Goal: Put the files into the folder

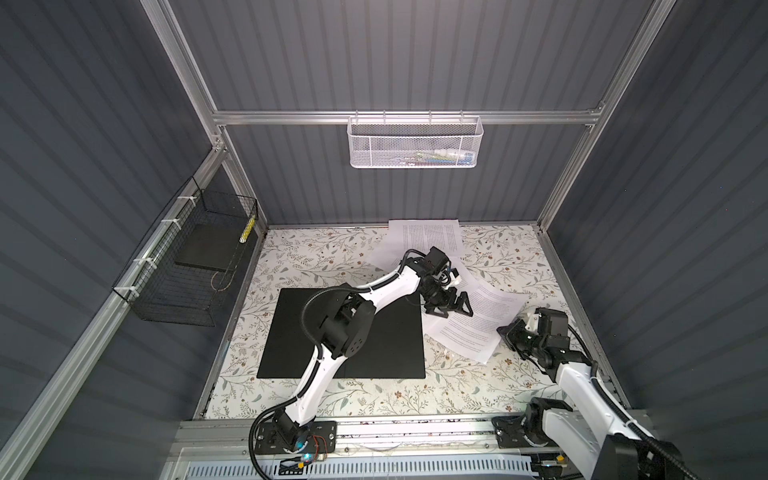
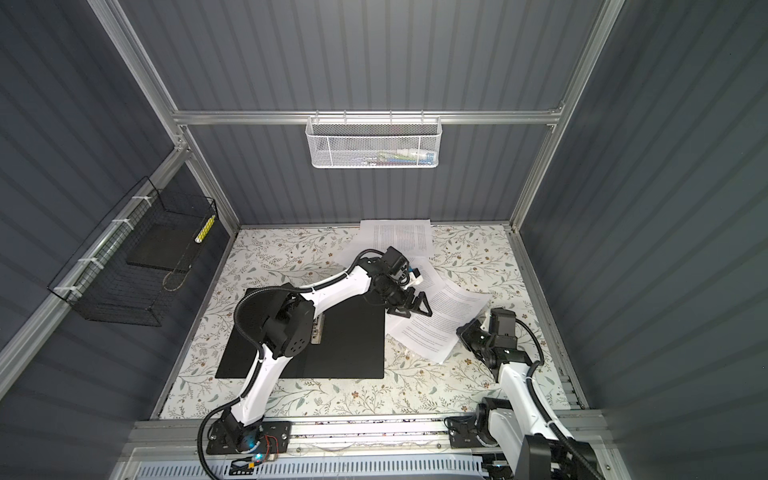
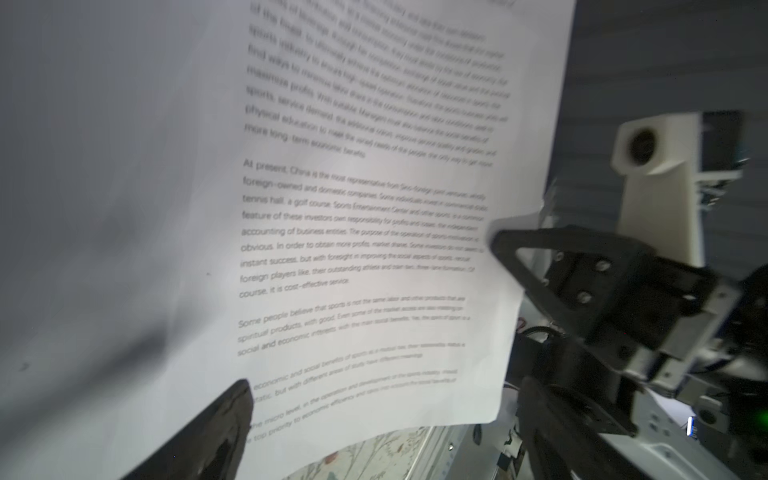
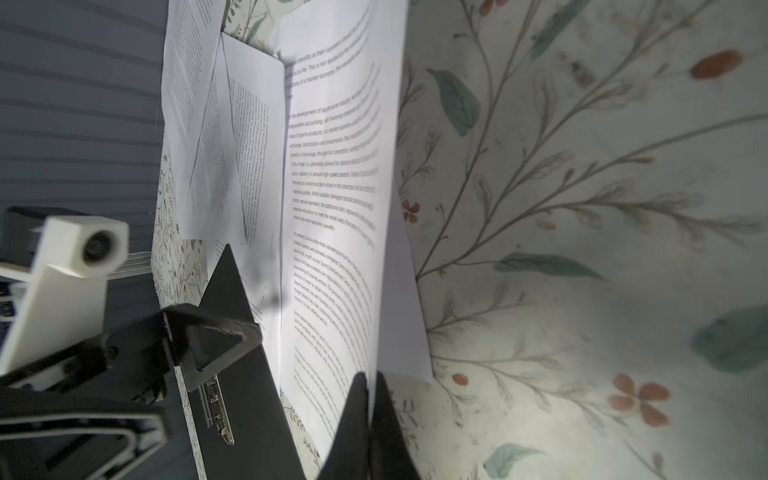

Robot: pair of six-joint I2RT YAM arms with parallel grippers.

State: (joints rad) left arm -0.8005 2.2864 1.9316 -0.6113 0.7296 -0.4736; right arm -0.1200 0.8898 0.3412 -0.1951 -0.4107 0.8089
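Note:
The folder (image 1: 386, 345) lies open on the table, black inside up, its metal clip (image 4: 217, 409) showing in the right wrist view. Several printed white files lie spread at the back right (image 1: 424, 237). The nearest sheet (image 1: 469, 332) curls up off the table at its right edge, where my right gripper (image 1: 501, 331) is shut on it; the pinch shows close up (image 4: 369, 399). My left gripper (image 1: 451, 309) hovers open over that sheet's left part, by the folder's right edge, with nothing between its fingers. In the left wrist view the lifted sheet (image 3: 374, 208) fills most of the frame.
A black wire basket (image 1: 174, 307) hangs on the left wall with a plain dark slab (image 1: 205, 249) inside. A white mesh basket (image 1: 415, 141) hangs on the back rail. Floral cover (image 1: 415, 395) spans the table; cell walls enclose three sides.

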